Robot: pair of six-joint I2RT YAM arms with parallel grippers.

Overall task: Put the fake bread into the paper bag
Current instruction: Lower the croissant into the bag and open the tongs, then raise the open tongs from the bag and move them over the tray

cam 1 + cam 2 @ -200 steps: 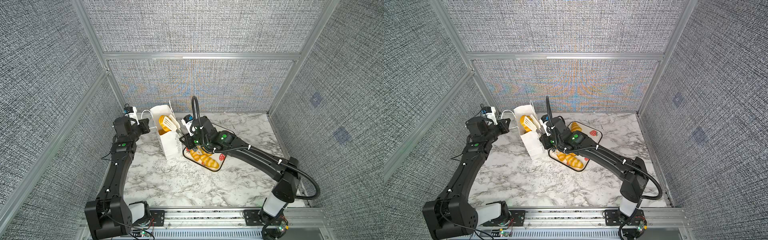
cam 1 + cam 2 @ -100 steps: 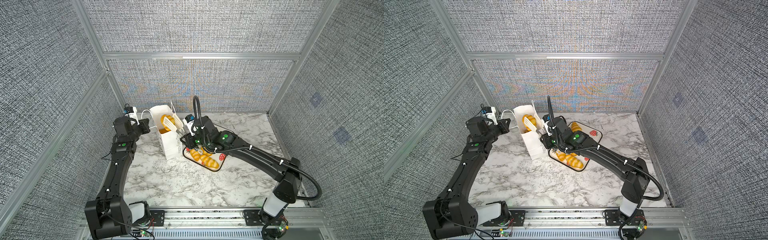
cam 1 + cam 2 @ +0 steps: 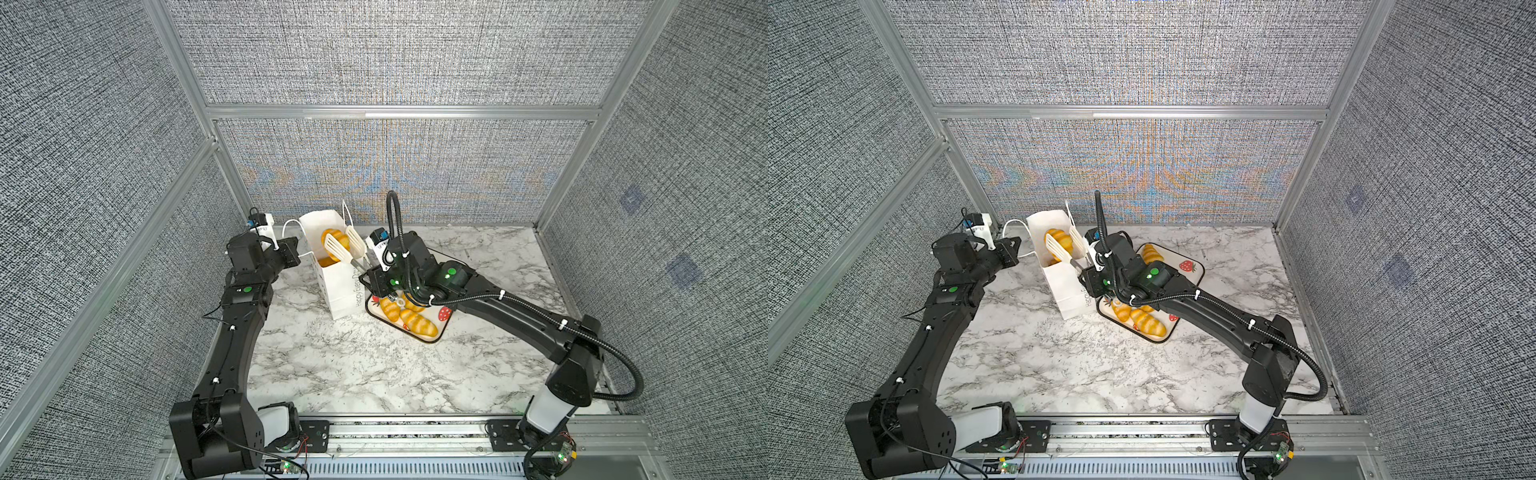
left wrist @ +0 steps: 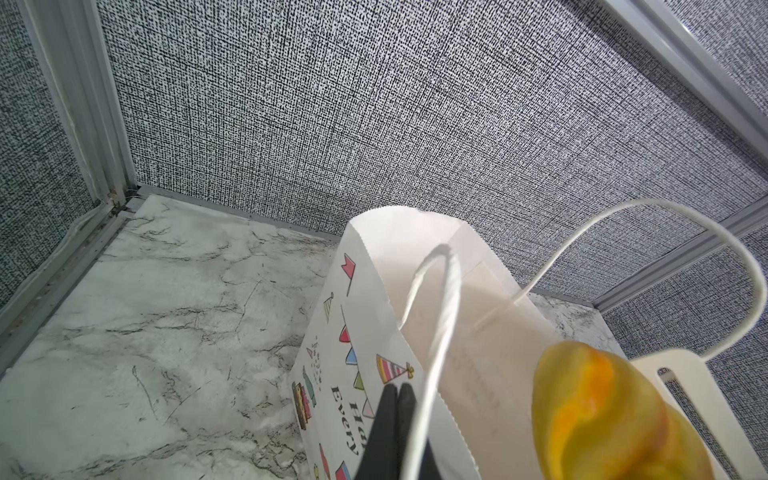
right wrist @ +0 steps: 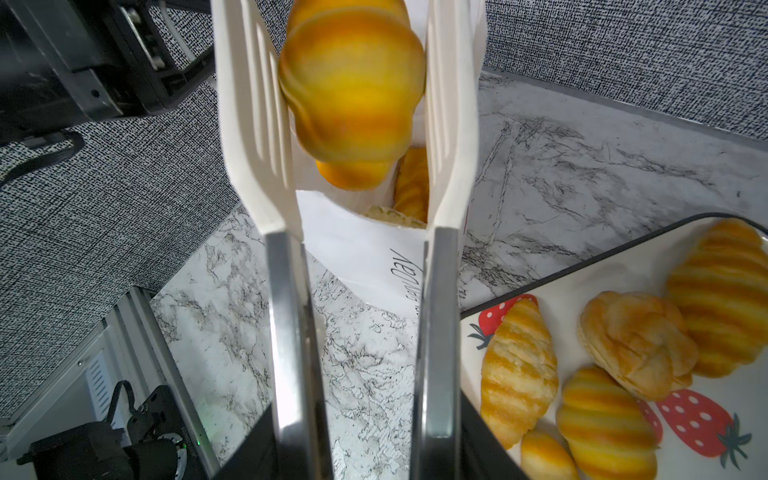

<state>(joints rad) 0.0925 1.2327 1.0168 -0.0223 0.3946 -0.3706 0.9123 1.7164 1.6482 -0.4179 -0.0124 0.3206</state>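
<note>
The left gripper (image 4: 392, 419), fingers pressed together on the cord handle of the paper bag (image 4: 415, 249), is apparently steadying its mouth open while the right gripper (image 5: 368, 457), clamping white slotted tongs (image 5: 449, 124), is holding a striped bread roll (image 5: 353, 83) between loosely spread blades over that opening for dropping.

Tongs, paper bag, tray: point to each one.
tongs (image 5: 289, 316): right wrist view, on one metal arm.
paper bag (image 3: 336, 286): in a top view, on its plain white side.
tray (image 5: 561, 311): right wrist view, on bare cream surface just inside the black rim.
</note>
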